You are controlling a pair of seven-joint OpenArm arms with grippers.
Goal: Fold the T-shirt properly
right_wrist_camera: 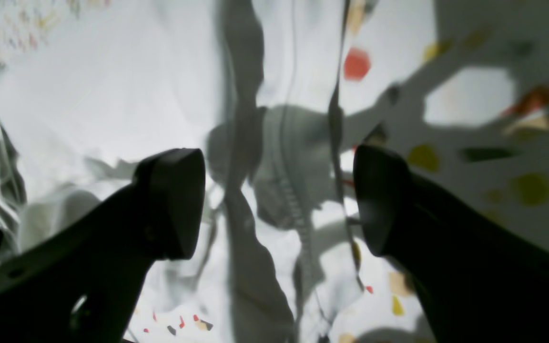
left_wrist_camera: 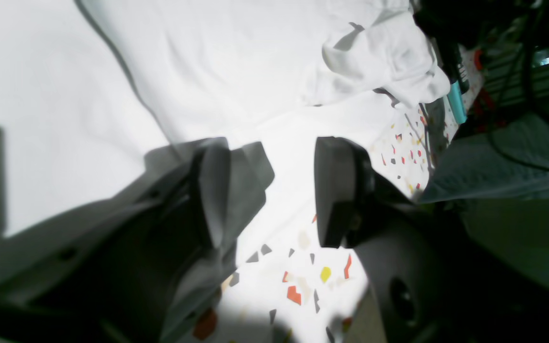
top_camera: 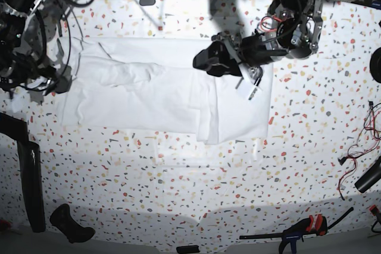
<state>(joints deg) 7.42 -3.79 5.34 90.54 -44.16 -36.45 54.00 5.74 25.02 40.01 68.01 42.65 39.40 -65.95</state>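
The white T-shirt (top_camera: 149,96) lies spread across the back half of the speckled table (top_camera: 178,194), with a crumpled sleeve on its left side and a folded-over panel on its right. My left gripper (top_camera: 250,84) hovers over that right panel. In the left wrist view this gripper (left_wrist_camera: 274,193) is open, both of its fingers (left_wrist_camera: 212,195) in plain view above the T-shirt (left_wrist_camera: 208,62). My right gripper (top_camera: 59,78) is at the shirt's left end. Seen from the right wrist, it (right_wrist_camera: 277,200) stands wide open above a wrinkled, seamed fold of the T-shirt (right_wrist_camera: 112,95), holding nothing.
A clamp (top_camera: 303,230) lies at the front right edge, with red and black cables (top_camera: 357,147) further right. A black block (top_camera: 71,224) and a dark upright bar (top_camera: 30,176) stand at the front left. A teal-handled tool (left_wrist_camera: 456,100) lies by the table edge.
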